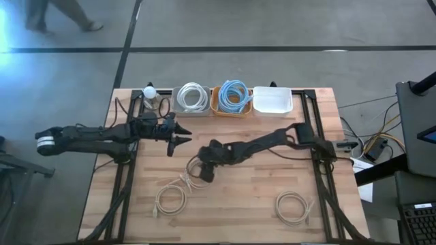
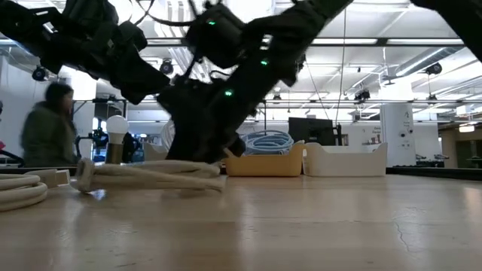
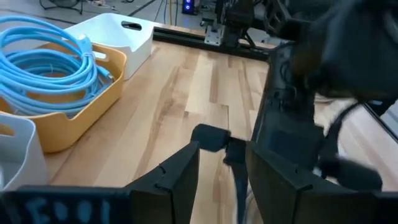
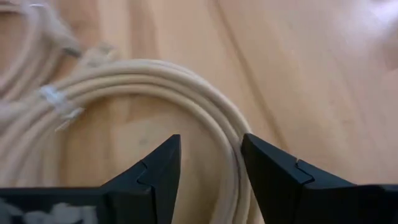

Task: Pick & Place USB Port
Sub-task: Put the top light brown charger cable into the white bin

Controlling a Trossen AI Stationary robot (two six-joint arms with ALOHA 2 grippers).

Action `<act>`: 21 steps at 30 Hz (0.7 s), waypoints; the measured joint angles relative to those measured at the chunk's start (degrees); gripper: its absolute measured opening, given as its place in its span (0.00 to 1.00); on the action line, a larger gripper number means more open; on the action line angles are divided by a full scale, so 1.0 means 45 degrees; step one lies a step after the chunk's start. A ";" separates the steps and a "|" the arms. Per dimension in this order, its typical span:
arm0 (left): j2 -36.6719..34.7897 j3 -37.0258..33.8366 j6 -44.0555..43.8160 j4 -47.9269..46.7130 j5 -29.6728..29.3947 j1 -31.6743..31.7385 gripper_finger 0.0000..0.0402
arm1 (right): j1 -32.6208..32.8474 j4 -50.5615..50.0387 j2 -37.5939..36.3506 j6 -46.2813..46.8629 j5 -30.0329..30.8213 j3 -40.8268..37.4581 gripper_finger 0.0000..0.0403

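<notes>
High view: right gripper (image 1: pixel 202 171) at table (image 1: pixel 259 204) centre, fingers parted over cream cable coil (image 1: pixel 193 175), nothing gripped. Left gripper (image 1: pixel 182 134) open, empty, waiting. No placement yet.

No text, label, brand or number can be clearly read in any view.

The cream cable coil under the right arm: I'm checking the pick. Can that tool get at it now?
Probably yes. The right tool is open, right over the cream cable coil, strands lying between its fingers, nothing blocking them.
</notes>
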 joint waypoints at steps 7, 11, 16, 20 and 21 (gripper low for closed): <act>0.0039 0.0002 -0.0085 -0.0023 0.0018 -0.0039 0.39 | 0.0161 -0.2680 0.1428 -0.1899 0.1602 0.2314 0.33; 0.0049 0.0003 -0.0379 -0.0050 0.0036 -0.0058 0.39 | 0.0181 -0.4187 0.1723 -0.2242 0.1719 0.3091 0.19; 0.0049 0.0000 -0.0436 -0.0080 0.0046 -0.0090 0.39 | 0.0157 -0.5917 0.1312 -0.2633 0.1832 0.3277 0.07; 0.0058 0.0003 -0.0510 -0.0116 0.0046 -0.0145 0.39 | 0.0232 -0.7304 0.0498 -0.2809 0.2447 0.3179 0.07; 0.0063 0.0004 -0.0512 -0.0128 0.0046 -0.0153 0.39 | 0.0272 -0.7710 0.0230 -0.2806 0.2927 0.3179 0.07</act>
